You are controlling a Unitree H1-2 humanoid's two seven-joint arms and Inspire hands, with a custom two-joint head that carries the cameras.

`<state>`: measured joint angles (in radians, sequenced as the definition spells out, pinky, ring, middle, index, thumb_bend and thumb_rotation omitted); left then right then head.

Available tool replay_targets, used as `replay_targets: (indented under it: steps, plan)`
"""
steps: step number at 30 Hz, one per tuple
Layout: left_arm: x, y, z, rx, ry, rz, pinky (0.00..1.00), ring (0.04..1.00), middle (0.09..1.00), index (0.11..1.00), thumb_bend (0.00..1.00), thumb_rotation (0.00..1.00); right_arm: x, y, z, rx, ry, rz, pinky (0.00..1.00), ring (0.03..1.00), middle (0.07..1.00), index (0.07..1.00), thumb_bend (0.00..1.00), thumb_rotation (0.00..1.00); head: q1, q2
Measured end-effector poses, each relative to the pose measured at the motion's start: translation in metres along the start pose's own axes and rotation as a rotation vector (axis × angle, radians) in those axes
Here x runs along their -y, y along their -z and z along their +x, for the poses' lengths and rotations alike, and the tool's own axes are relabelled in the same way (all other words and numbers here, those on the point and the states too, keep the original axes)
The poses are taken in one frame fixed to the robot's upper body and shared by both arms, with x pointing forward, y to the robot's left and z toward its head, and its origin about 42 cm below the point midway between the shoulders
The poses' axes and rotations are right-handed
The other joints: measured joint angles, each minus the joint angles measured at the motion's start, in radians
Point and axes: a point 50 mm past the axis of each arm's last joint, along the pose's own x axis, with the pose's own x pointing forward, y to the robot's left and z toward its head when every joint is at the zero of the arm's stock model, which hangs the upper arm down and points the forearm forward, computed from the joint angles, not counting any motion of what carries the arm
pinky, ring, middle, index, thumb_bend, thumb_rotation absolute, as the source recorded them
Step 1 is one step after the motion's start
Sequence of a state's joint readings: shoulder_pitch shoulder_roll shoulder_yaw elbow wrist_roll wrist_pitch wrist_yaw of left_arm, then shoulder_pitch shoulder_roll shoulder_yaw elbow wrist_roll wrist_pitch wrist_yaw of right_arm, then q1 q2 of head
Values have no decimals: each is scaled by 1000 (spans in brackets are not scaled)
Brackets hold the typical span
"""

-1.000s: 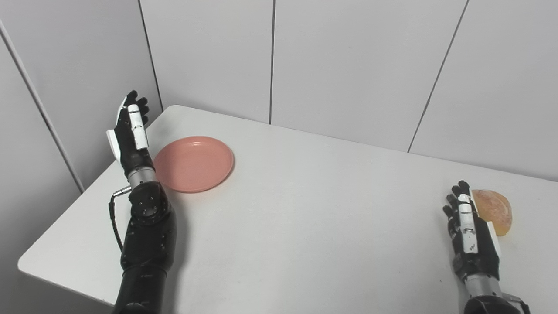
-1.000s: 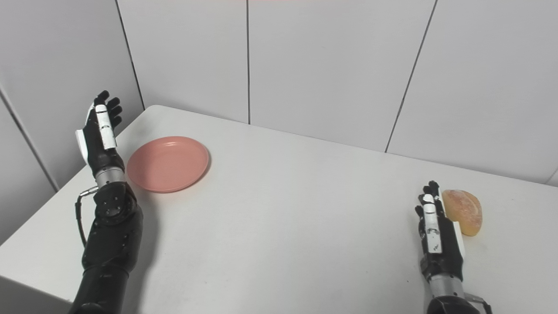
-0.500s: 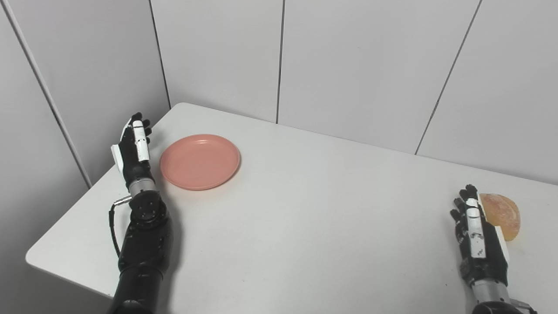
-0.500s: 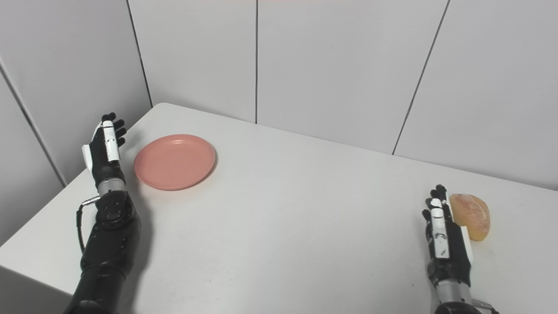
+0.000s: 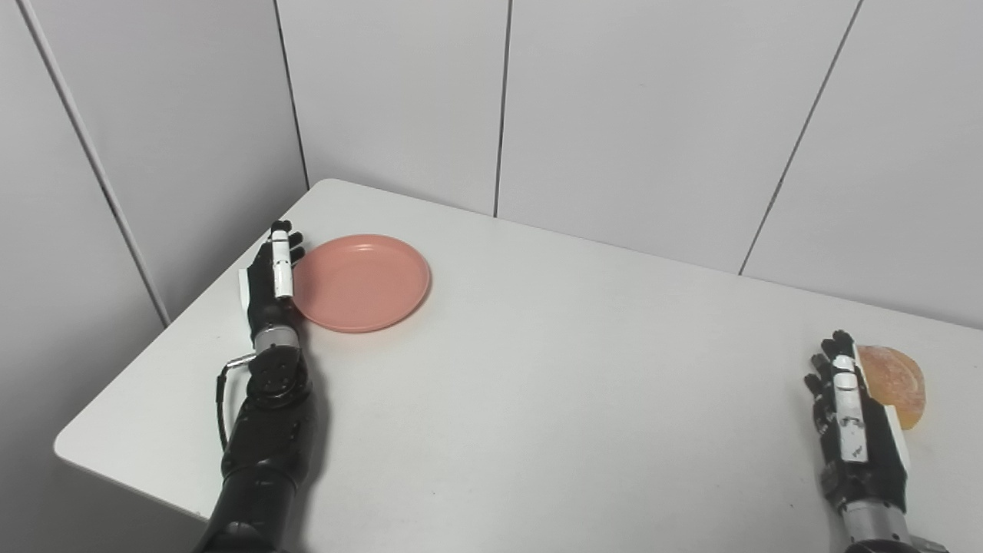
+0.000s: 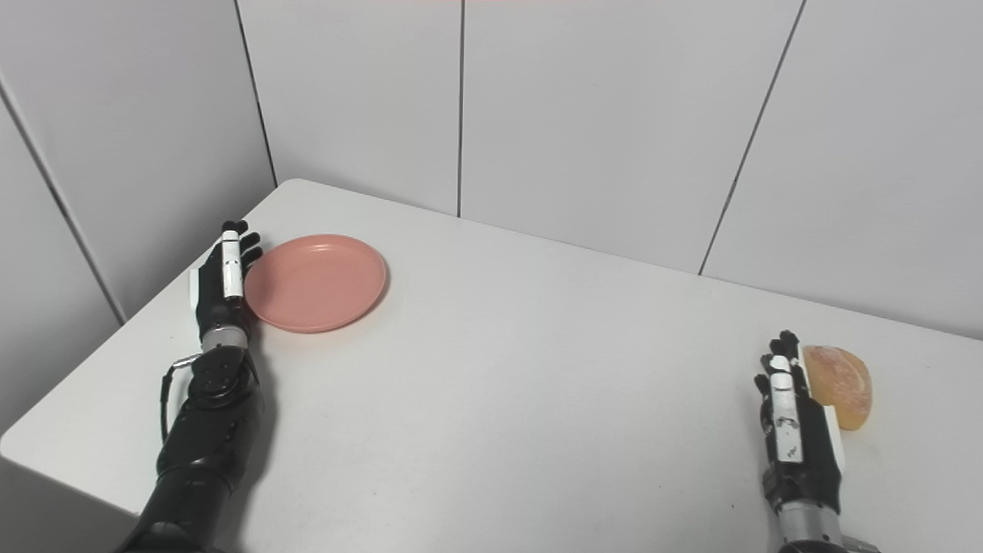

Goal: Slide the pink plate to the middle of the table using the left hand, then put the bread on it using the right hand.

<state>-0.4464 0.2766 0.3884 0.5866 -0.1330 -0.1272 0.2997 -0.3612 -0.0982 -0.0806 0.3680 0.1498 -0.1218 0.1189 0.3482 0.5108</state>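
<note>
Two hands on white worktop (image 5: 537,384). Pink plate (image 5: 361,281) sits just right of left hand (image 5: 270,280), fingers straight, spread, holding nothing, edge-on at rim. Push flat and sideways, low on rim, so plate slides, not tips. Right hand (image 6: 795,430) open, empty; bread (image 6: 845,392) just beside it.

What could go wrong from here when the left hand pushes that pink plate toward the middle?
The left hand stands edge-on at the pink plate's left rim; pushing too high might tip the shallow plate or ride over it. An off-center push could spin it toward the wall. The right hand sits beside the bread and might nudge it.
</note>
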Motion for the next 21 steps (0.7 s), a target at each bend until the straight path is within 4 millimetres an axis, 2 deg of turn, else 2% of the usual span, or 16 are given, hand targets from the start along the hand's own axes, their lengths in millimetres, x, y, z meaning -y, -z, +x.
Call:
replay_targets:
  steps: [21]
  plan:
    - [22,-3,1,-61,99,-41,828,827,813,801,563,1000,-1,-1,-3,7,5,-11,1000,1000,997,983,619,905,-11,8]
